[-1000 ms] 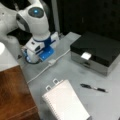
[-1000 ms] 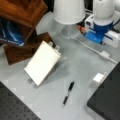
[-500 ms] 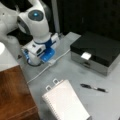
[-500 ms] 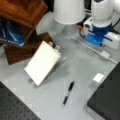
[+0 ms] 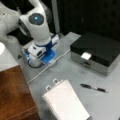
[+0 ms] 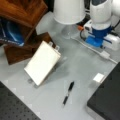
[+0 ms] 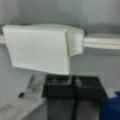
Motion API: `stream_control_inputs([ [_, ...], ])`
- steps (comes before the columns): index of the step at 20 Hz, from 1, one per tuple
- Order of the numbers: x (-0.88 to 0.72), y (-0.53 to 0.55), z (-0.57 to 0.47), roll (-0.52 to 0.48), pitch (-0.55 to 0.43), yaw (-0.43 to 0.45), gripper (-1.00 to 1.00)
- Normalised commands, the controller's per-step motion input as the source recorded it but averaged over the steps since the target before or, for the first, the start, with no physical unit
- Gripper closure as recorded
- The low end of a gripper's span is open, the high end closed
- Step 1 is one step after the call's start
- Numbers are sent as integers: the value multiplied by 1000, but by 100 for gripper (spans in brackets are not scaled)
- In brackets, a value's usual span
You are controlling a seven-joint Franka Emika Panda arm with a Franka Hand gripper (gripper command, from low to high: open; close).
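The tool [image 7: 72,86] shows at the bottom of the wrist view as two dark blocks pressed side by side with no gap between them and nothing clamped there, so it is closed and empty. In both front views the arm's white and blue wrist hides it; it sits low over the grey table [image 5: 75,72] at a front view's left, beside the wrist's blue piece [image 5: 48,56].

Just ahead of the tool in the wrist view lies a white rectangular plug block [image 7: 40,48] joined to a white cable [image 7: 101,42] that runs off to the right edge. In a front view the same white plug block [image 5: 52,62] lies on the table clear of the wrist's blue piece, and the white cable [image 5: 40,72] trails from it toward the wooden surface. In a front view it appears again as a small white block [image 6: 105,53] on a thin line.

A white spiral-bound notepad [image 5: 66,102] lies near a front view's bottom, and a black pen [image 5: 93,88] lies apart to its right. A black and silver box [image 5: 96,52] with a small white label stands at a front view's right. A brown wooden shelf [image 6: 23,15] and a white lamp shade [image 6: 68,11] stand at a front view's top.
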Motion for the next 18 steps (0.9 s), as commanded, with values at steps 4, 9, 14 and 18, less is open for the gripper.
stream_control_inputs([
  [4,-529,128,-296,58,-369,-80,100],
  [9,-546,138,-349,-19,-375,-90,100],
  [14,-570,120,-372,-52,-407,-86,100],
  [18,-614,77,-359,-54,-430,-75,100],
])
